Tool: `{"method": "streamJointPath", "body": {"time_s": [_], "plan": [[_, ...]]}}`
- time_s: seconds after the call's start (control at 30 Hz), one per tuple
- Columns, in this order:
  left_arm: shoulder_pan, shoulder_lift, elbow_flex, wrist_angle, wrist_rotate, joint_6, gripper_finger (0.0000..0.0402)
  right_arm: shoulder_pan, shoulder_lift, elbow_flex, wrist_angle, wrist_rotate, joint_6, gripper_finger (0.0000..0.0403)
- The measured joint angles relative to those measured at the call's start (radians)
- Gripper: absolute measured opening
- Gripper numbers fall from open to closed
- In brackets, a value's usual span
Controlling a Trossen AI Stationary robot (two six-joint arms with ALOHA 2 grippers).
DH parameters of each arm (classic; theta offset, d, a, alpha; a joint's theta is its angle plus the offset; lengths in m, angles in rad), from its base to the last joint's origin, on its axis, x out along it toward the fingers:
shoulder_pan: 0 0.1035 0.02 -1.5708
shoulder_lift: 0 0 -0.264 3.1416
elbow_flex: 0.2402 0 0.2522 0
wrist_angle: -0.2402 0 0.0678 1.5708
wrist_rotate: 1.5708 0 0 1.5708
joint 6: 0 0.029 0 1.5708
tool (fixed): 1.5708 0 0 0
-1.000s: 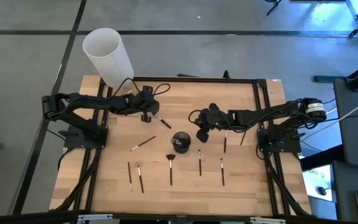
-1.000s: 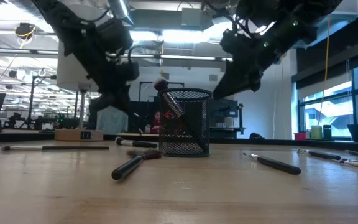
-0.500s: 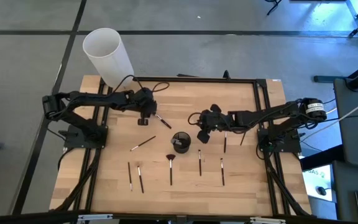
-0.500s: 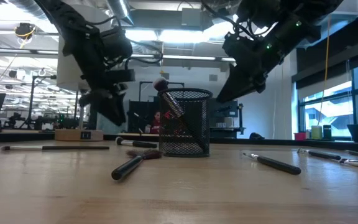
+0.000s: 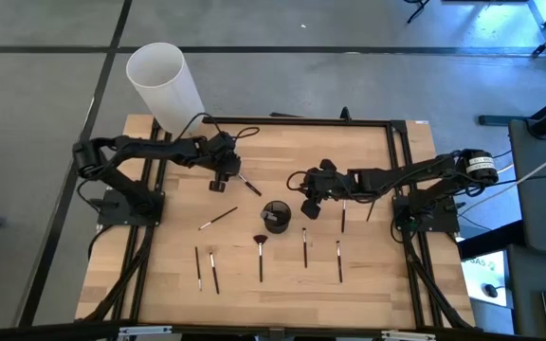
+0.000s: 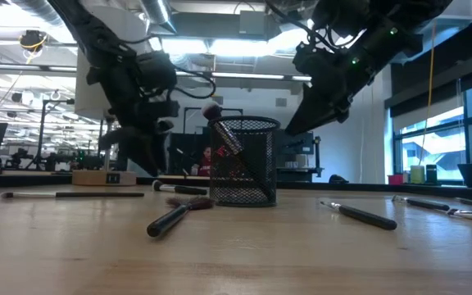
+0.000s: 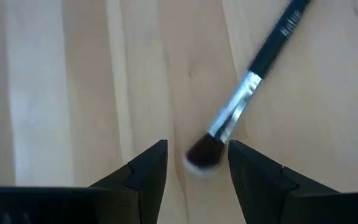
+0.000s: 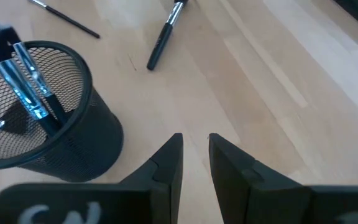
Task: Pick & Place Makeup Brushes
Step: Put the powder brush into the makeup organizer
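We work over the table (image 5: pixel 159 275), where the mesh cup (image 5: pixel 275 216) stands near the middle and already holds a couple of brushes. Our left gripper (image 7: pixel 197 163) hangs low over a loose brush (image 5: pixel 246 184) lying just left of and behind the cup, its jaws parted, nothing held, and the tuft (image 7: pixel 202 154) between the fingers (image 7: pixel 143 174). Our right gripper (image 8: pixel 195 155) waits beside the cup, jaws a narrow slit apart and empty. To do this well, we judge we should shift along to the handle (image 7: pixel 277 38), not pinch the soft tuft, settle until the fingertips nearly meet the wood, then close squarely across the shaft. More brushes (image 5: pixel 261 258) lie in a row along the front.
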Motion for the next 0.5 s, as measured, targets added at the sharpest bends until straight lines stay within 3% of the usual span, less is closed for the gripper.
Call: {"method": "streamJointPath", "body": {"time_s": [0.3, 0.5], "plan": [[0.000, 0.098, 0.003, 0.022, -0.014, 0.102, 0.0159, 0.025, 0.000, 0.000, 0.000, 0.001, -0.004, 0.0079], [-0.004, 0.095, 0.002, 0.015, -0.009, 0.136, 0.0094, 0.032, 0.000, 0.000, 0.000, 0.002, -0.009, 0.0079]]}}
